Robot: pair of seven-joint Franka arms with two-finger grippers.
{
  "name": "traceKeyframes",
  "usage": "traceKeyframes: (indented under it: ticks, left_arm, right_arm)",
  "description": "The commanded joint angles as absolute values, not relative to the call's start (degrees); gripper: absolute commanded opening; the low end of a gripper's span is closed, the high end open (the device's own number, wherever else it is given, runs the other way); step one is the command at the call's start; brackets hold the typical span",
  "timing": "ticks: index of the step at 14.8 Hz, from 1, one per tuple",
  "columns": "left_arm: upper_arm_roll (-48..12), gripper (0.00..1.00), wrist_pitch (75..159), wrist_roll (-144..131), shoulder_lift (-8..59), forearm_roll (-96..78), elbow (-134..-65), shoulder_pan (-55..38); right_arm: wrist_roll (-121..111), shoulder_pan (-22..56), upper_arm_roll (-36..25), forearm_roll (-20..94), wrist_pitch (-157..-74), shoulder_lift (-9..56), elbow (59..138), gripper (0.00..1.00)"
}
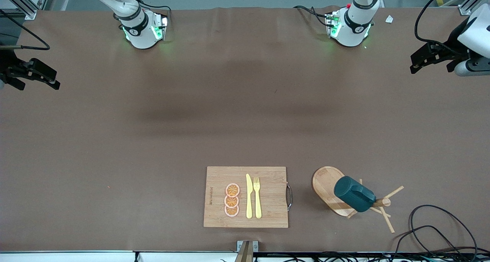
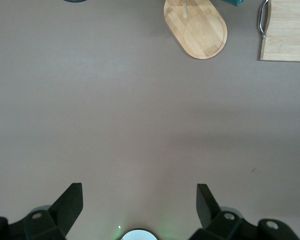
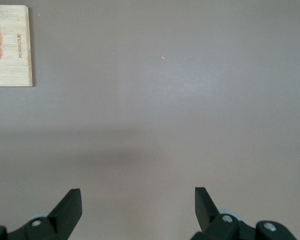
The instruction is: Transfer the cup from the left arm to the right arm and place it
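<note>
The dark teal cup (image 1: 354,194) hangs tilted on a peg of a wooden mug rack (image 1: 325,183) with an oval base, near the front camera's edge of the table toward the left arm's end. Its inside is hidden. In the left wrist view only a teal sliver of the cup (image 2: 235,2) shows beside the rack's base (image 2: 200,30). My left gripper (image 1: 412,64) (image 2: 140,186) is open and empty over the left arm's end of the table. My right gripper (image 1: 56,80) (image 3: 138,190) is open and empty over the right arm's end.
A bamboo cutting board (image 1: 268,177) beside the rack holds three orange slices (image 1: 232,200), a yellow knife (image 1: 249,196) and a yellow fork (image 1: 257,197). It has a metal handle (image 1: 289,195). Black cables (image 1: 436,231) lie near the rack. Both arm bases (image 1: 143,30) (image 1: 350,28) stand along the table's back.
</note>
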State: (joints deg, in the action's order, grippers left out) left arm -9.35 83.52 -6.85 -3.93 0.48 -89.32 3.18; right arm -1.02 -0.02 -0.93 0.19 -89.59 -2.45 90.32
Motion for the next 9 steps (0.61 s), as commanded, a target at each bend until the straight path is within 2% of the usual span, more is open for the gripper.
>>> traceKeyframes:
  ticks: [1, 4, 6, 9]
  left_arm:
    - [-9.49, 1.00, 83.06, -6.32, -3.34, 0.53, -87.89, 3.34]
    - [-9.49, 1.00, 83.23, -6.77, -2.20, 0.18, -86.76, 3.25]
    - [-9.49, 1.00, 84.28, -8.25, 2.35, -3.40, -84.30, 3.34]
    - [-9.23, 1.00, 92.70, -20.61, 7.54, -8.87, -82.53, 3.26]
  right_arm:
    - [-1.58, -0.26, -1.14, 0.35, -89.12, -3.16, 90.44, 1.00]
    - [-1.93, -0.35, -1.32, 0.35, -88.95, -3.16, 90.44, 1.00]
    - [-4.21, -0.53, -1.49, 0.35, -87.03, -3.25, 90.44, 1.00]
    - [-4.83, -0.53, -1.49, 0.35, -83.76, -3.34, 90.09, 1.00]
